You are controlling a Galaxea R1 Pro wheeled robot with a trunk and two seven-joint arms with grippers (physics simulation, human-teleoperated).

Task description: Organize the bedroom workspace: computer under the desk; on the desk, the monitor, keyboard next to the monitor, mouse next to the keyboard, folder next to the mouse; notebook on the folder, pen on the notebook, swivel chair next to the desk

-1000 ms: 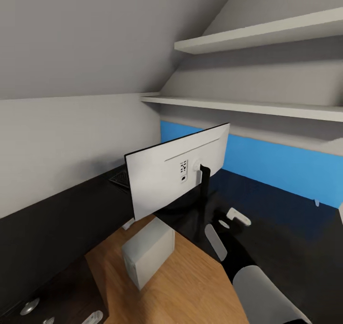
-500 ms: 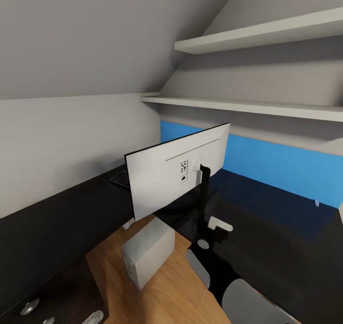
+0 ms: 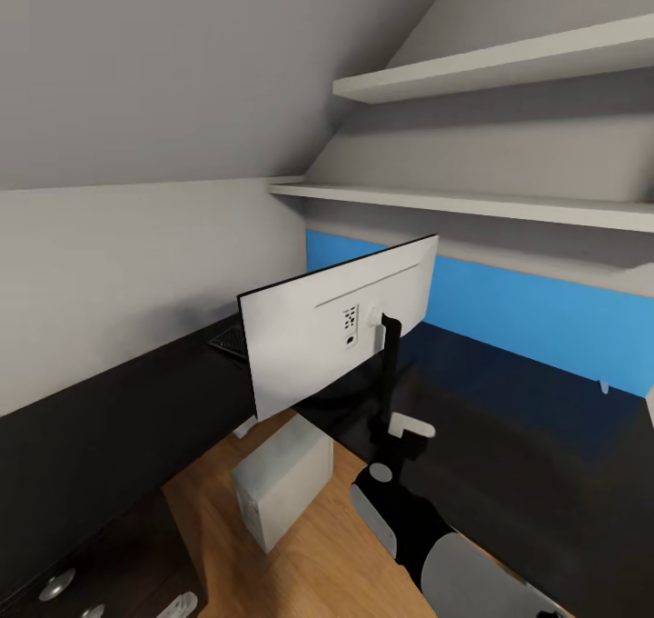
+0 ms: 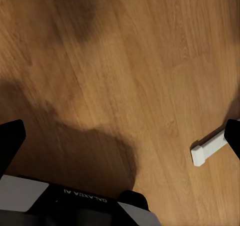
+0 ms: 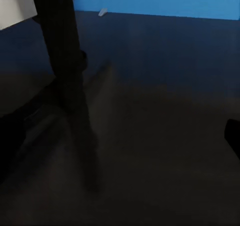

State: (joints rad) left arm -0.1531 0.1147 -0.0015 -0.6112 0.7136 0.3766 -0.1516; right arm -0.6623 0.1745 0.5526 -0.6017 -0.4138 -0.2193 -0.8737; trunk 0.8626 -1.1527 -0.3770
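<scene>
The monitor (image 3: 336,327) stands on the glossy black desk (image 3: 100,436) with its white back toward me, on a black post (image 3: 391,363). The keyboard (image 3: 229,338) peeks out behind its left end. On the wood floor in the desk's inner corner stands the light grey computer (image 3: 282,482). My right gripper (image 3: 406,429) hovers low over the desk, close beside the monitor's post (image 5: 62,51), open and empty (image 5: 120,141). My left gripper (image 4: 120,136) hangs open over bare wood floor, holding nothing.
A long blue panel (image 3: 536,313) runs along the wall behind the desk, under two white shelves (image 3: 472,202). A small white thing (image 3: 604,384) lies by the panel. A drawer unit with silver knobs (image 3: 56,585) sits near left. A white desk leg (image 4: 210,146) meets the floor.
My right arm has swung left and nearer, bringing the gripper from right of the monitor's post to just beside its foot. The monitor, computer and camera have not moved.
</scene>
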